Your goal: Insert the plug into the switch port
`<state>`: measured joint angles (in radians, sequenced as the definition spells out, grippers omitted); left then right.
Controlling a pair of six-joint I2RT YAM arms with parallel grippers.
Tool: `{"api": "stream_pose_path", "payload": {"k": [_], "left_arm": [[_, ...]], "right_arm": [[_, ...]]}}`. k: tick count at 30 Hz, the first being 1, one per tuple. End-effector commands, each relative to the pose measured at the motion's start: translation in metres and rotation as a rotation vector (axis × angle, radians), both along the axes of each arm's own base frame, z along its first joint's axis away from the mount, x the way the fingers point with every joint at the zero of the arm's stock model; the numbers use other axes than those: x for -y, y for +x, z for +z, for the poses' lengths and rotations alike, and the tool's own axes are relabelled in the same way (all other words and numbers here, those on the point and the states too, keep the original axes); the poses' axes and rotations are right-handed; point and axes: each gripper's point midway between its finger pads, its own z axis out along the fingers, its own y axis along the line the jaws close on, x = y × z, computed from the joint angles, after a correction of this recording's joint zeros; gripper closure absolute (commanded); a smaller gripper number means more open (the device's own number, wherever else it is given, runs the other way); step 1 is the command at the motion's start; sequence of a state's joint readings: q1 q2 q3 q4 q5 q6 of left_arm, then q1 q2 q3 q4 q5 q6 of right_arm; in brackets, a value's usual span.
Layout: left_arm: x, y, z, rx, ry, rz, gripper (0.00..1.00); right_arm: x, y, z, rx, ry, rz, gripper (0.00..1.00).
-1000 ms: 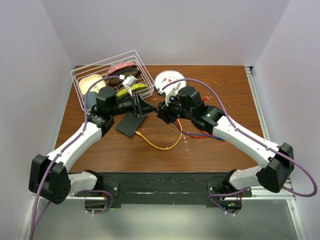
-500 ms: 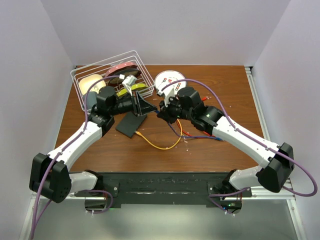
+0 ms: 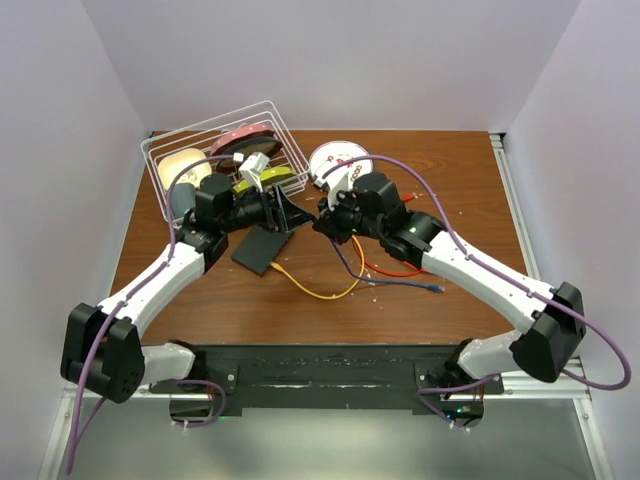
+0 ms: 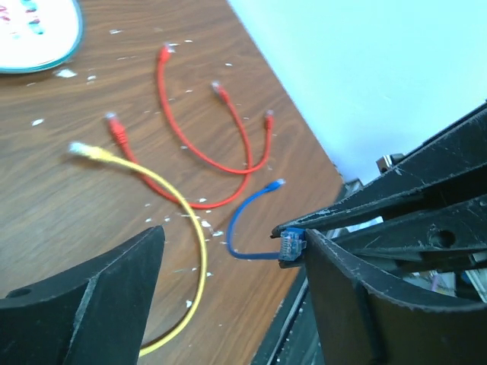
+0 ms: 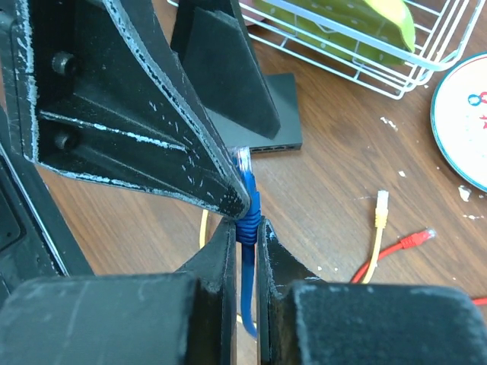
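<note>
The blue plug points up out of my right gripper, which is shut on the ribbed boot just behind it. In the left wrist view the same plug sits beside one finger of my left gripper, whose jaws stand wide open around it without holding it. Both grippers meet above mid-table: the left gripper and the right gripper. The switch lies flat below the left gripper; its socket edge faces the right wrist camera. The blue cable trails to the right.
A yellow cable is plugged into the switch at one end, and red cables lie loose on the table to the right of the switch. A white wire basket with dishes stands at the back left, a patterned white plate beside it. Walls close in on three sides.
My right gripper shut on the blue cable's boot, then my left gripper opened and let the plug go. The blue cable's free end shifted a little to the front.
</note>
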<state>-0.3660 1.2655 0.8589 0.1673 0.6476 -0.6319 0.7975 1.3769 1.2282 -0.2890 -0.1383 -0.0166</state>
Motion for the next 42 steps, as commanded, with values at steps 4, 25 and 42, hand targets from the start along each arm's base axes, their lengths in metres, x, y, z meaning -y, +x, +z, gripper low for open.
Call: {"api": "stream_pose_path", "payload": {"k": [4,25,42], "left_arm": [[-0.080,0.037,-0.041,0.013,0.227,0.422,0.21],[-0.163,0.073,-0.153,-0.071,0.427,0.712,0.23],[-0.171,0.095,-0.193,-0.091,0.443,0.769,0.22]], "right_arm": [[-0.015,0.003,-0.035,-0.077,-0.007,0.017,1.00],[-0.054,0.020,-0.161,-0.303,-0.169,0.093,1.00],[-0.074,0.030,-0.205,-0.444,-0.216,0.070,1.00]]}}
